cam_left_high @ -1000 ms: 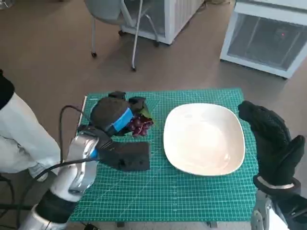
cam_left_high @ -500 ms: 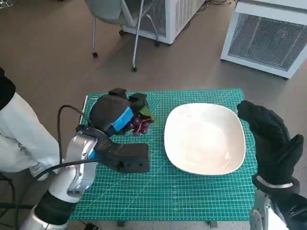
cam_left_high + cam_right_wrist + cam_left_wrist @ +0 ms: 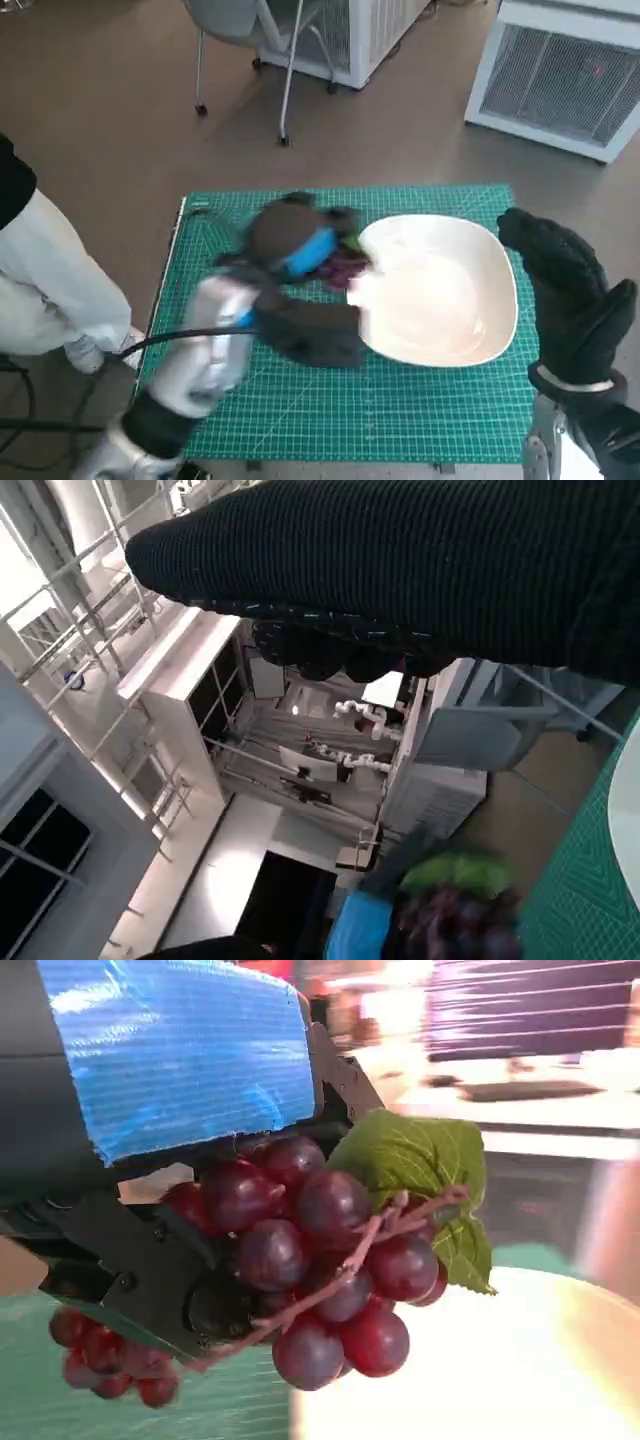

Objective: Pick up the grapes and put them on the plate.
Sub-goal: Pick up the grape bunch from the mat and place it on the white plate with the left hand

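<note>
My left hand (image 3: 295, 238) grips the bunch of dark red grapes (image 3: 347, 264) with a green leaf and carries it at the left rim of the white plate (image 3: 440, 290). In the left wrist view the grapes (image 3: 310, 1260) hang from the black fingers (image 3: 150, 1270) under the blue-taped back, with the plate (image 3: 450, 1380) below them. The right wrist view shows the grapes (image 3: 455, 920) blurred beside the blue tape. My gloved right hand (image 3: 570, 290) is raised beside the plate's right edge, holding nothing, fingers together.
The plate lies on a green cutting mat (image 3: 300, 400) covering the small table. A chair (image 3: 260, 40) and white cabinets (image 3: 570, 70) stand on the floor beyond it. A person's white-clad leg (image 3: 50, 290) is at the left.
My left hand has lifted the grapes off the mat's left part and swung them right to the plate's left rim. The right hand has stayed where it was.
</note>
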### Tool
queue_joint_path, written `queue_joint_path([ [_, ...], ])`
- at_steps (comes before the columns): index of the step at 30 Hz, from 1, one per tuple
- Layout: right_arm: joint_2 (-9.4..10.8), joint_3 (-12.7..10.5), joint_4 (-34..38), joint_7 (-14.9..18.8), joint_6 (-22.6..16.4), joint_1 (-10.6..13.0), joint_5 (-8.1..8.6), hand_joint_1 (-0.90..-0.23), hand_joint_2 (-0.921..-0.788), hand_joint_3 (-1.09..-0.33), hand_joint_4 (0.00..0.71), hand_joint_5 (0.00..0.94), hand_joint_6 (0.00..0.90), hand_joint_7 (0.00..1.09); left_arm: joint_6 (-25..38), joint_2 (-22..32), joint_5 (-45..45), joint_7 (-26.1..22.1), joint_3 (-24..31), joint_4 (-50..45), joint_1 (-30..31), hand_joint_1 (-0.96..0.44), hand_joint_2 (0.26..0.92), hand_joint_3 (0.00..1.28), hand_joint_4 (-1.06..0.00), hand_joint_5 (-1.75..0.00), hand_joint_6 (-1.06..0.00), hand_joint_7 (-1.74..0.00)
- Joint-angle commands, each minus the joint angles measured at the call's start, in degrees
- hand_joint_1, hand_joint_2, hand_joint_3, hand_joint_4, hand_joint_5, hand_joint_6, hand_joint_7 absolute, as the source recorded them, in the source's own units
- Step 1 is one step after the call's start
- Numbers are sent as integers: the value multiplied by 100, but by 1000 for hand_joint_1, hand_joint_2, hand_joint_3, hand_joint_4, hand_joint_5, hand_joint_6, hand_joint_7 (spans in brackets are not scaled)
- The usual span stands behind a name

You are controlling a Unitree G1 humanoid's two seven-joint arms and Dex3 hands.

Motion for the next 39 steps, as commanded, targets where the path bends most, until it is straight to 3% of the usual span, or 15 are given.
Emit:
queue_joint_path([
  [1,24,-5,-41,-7,25,124,-1,-525,-921,-563,451,1,111,535,-204,-317,138,55,-236,489,-583,3,801,356,-587,-1387,-582,-1178],
  [5,28,-13,-84,-4,29,174,11,-524,-921,-564,451,1,111,536,-385,-603,97,177,-350,1015,-935,2,894,206,-560,-1311,-552,-1259],
  [13,21,-36,-192,-1,67,265,51,-521,-921,-566,451,1,108,539,-489,-1074,-80,189,-376,1835,-1461,1,919,151,-566,-1274,-558,-1266],
  [16,24,-43,-226,-12,78,287,52,-520,-921,-567,451,1,107,541,-547,-1151,-143,187,-350,1976,-1541,1,920,152,-562,-1277,-555,-1269],
  [26,66,-103,-312,-107,65,371,3,-508,-921,-575,449,0,99,550,-812,-1490,-491,263,-306,2629,-1840,3,920,297,-393,-1467,-396,-1433],
  [28,78,-104,-318,-127,59,378,-13,-507,-921,-576,449,0,98,552,-840,-1508,-497,296,-324,2713,-1866,67,881,384,-385,-1511,-375,-1314],
  [32,89,-103,-325,-145,58,383,-28,-506,-921,-578,448,0,95,556,-881,-1521,-494,330,-332,2794,-1892,300,710,696,-418,-1619,-433,-689],
  [35,89,-101,-327,-149,58,384,-29,-505,-921,-578,448,0,94,559,-898,-1527,-492,340,-325,2821,-1902,356,666,777,-426,-1647,-461,-514],
  [39,96,-101,-331,-160,54,391,-35,-505,-921,-578,448,0,92,562,-911,-1529,-479,353,-339,2855,-1911,377,650,809,-426,-1660,-472,-430],
])
